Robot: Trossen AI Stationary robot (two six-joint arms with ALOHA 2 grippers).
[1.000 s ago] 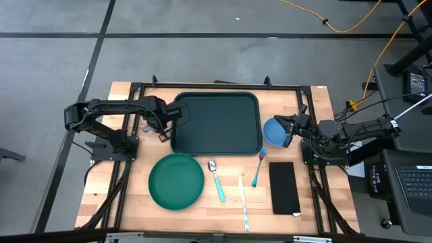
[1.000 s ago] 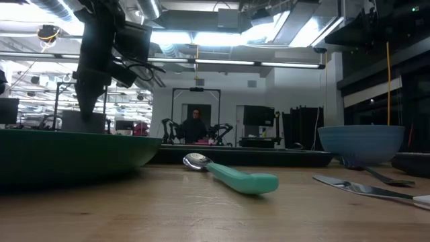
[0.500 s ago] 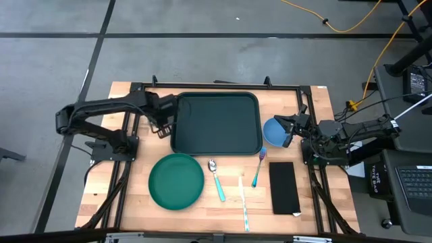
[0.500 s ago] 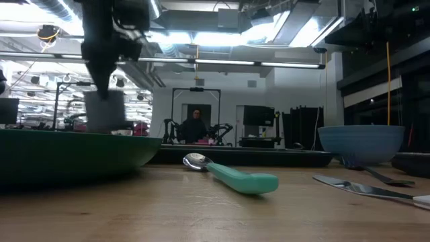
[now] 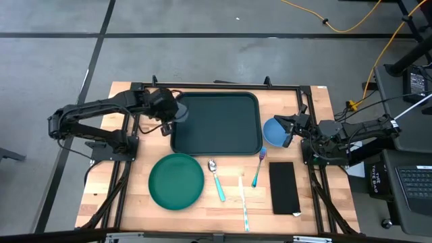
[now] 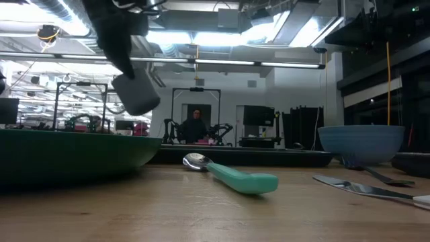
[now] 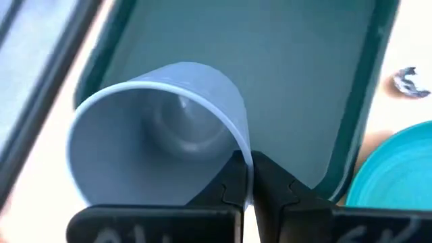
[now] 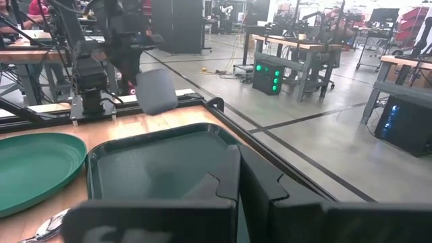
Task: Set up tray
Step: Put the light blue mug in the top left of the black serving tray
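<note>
The tray [image 5: 217, 123] lies flat at the far middle of the worktop [image 5: 128, 196], its long axis running 9 to 3 o'clock in the high view, and its floor is bare. The left gripper [image 5: 170, 112] hangs over the tray's 9 o'clock rim, clenched on the wall of a pale blue cup [image 5: 181, 111]. The cup is off the surface and tipped on its side, mouth toward the wrist camera. From the gripper the tray's open floor lies toward 3 o'clock, directly beyond the cup, so the left arm is the nearer one for a placement there. The coming move probably calls for righting the cup and lowering it inside the rim.

The right gripper [image 5: 289, 131] sits just off the tray's 3 o'clock edge, beside a blue bowl [image 5: 274, 131] that rests on the worktop. Its fingers appear closed together in its wrist view, holding nothing that can be made out.

Toward 6 o'clock from the tray the count is:
- one green plate [image 5: 176, 181]
- one teal-handled spoon [image 5: 217, 179]
- one teal-handled fork [image 5: 258, 169]
- one knife [image 5: 244, 202]
- one black napkin [image 5: 283, 187]

That makes one tray, one cup, one bowl and one of each utensil. Everything but the cup is still off the tray.
</note>
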